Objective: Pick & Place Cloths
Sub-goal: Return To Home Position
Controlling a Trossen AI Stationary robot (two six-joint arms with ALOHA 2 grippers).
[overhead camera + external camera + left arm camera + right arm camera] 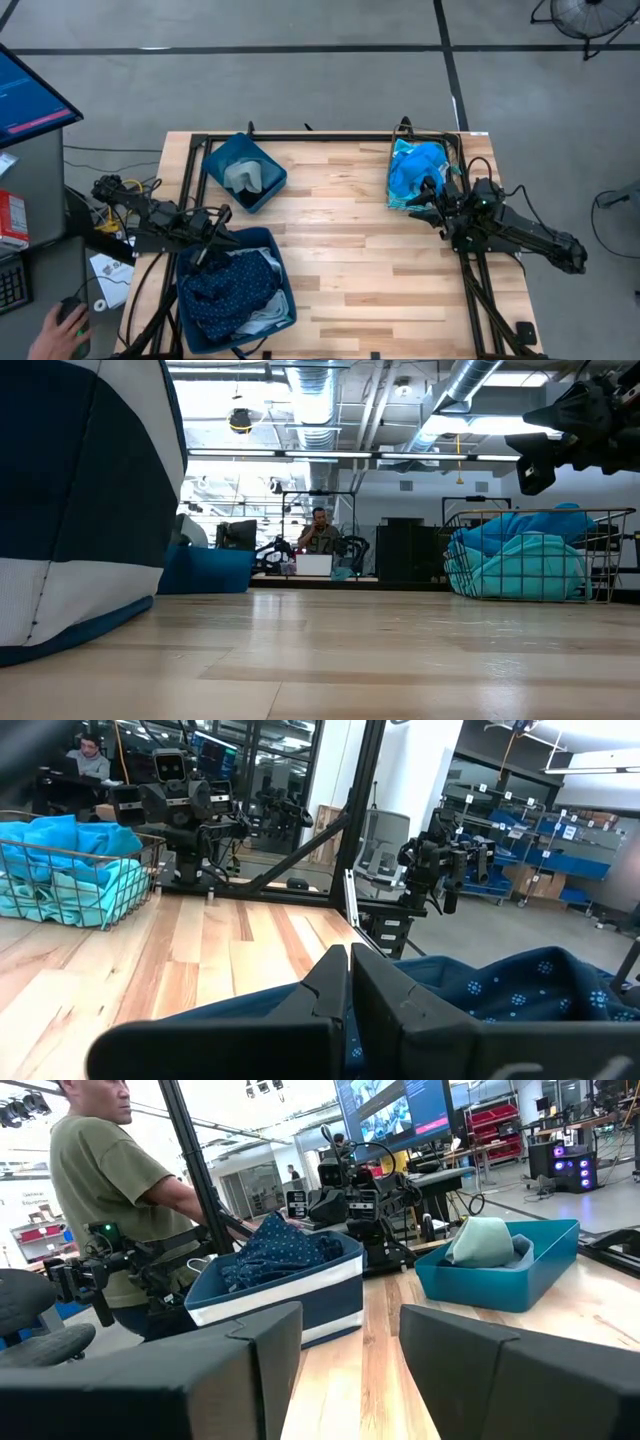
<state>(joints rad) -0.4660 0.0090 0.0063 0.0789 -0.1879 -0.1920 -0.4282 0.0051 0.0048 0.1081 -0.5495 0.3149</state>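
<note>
High view gives you three cloth piles: grey-green sock [243, 177] at 10 o'clock, navy cloth [225, 290] at 7, turquoise heap [415, 165], lengthwise 12-to-6, at 2. Your left gripper [348, 965] jaws press together, right gripper [350, 1330] jaws spread.

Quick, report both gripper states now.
Left gripper: shut, empty, above the navy dotted cloth.
Right gripper: open, empty, over the wire basket.

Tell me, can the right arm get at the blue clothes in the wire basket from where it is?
Probably yes. The right gripper hangs open just by the wire basket, whose top is open, and nothing lies over the blue clothes.
</note>
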